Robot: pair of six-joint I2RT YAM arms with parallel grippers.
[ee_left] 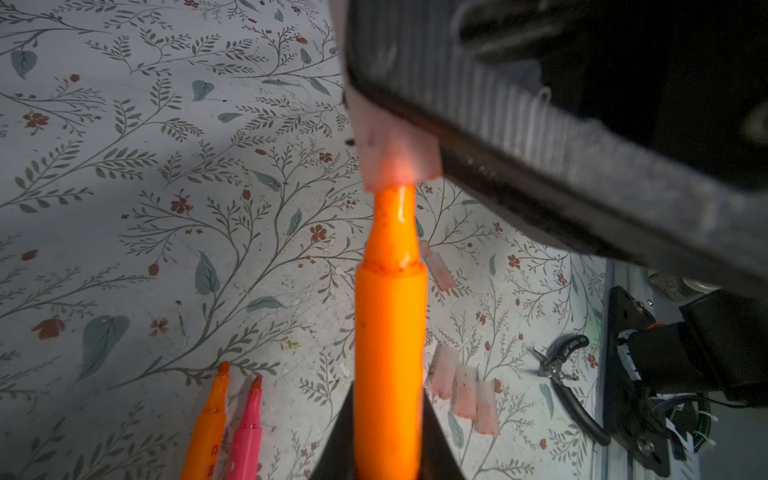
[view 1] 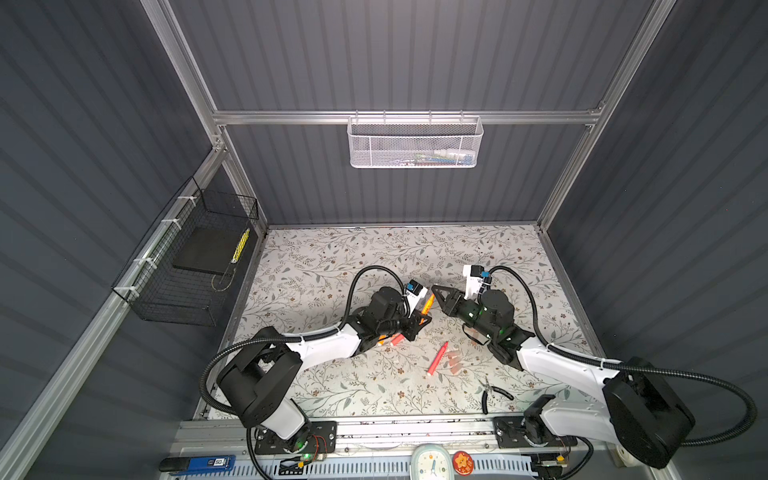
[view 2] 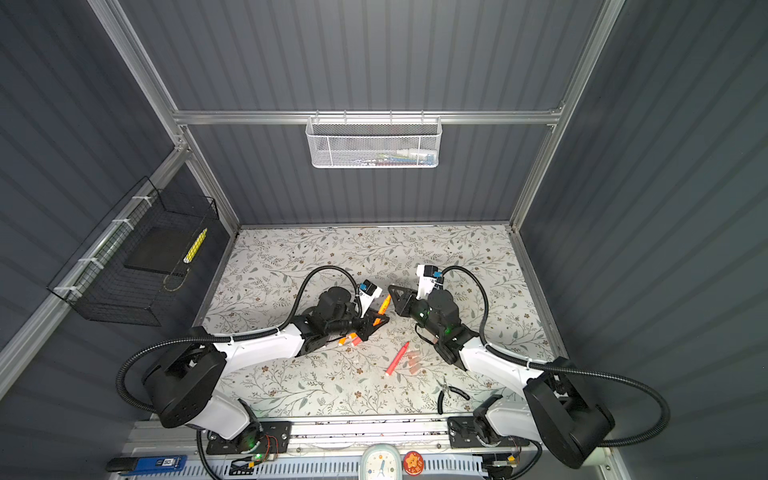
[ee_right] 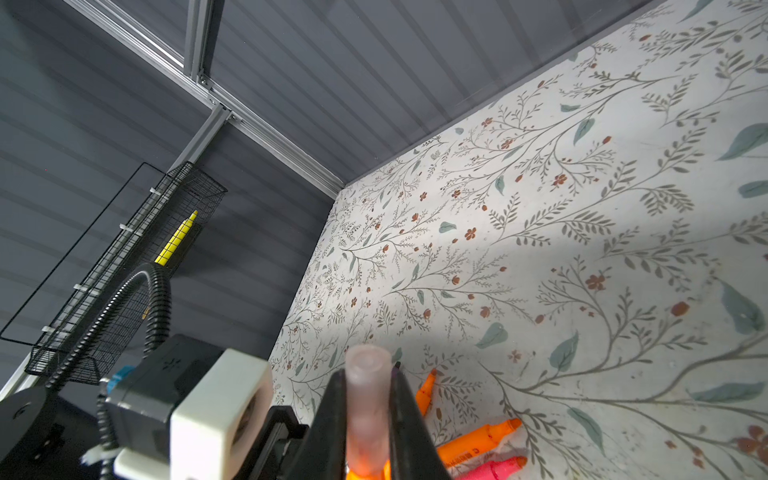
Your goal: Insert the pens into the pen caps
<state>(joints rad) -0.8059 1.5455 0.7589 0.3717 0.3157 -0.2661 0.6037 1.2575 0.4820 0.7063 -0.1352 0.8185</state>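
In a top view, left gripper [view 1: 423,319] and right gripper [view 1: 434,288] face each other closely. Left wrist view: left jaws pinch the light, likely slick orange pen [ee_left: 390,332] by its barrel, tip entering the pen cap [ee_left: 395,162]. Right wrist view: right jaws squeeze that thin, probably crushable pen cap's sides.
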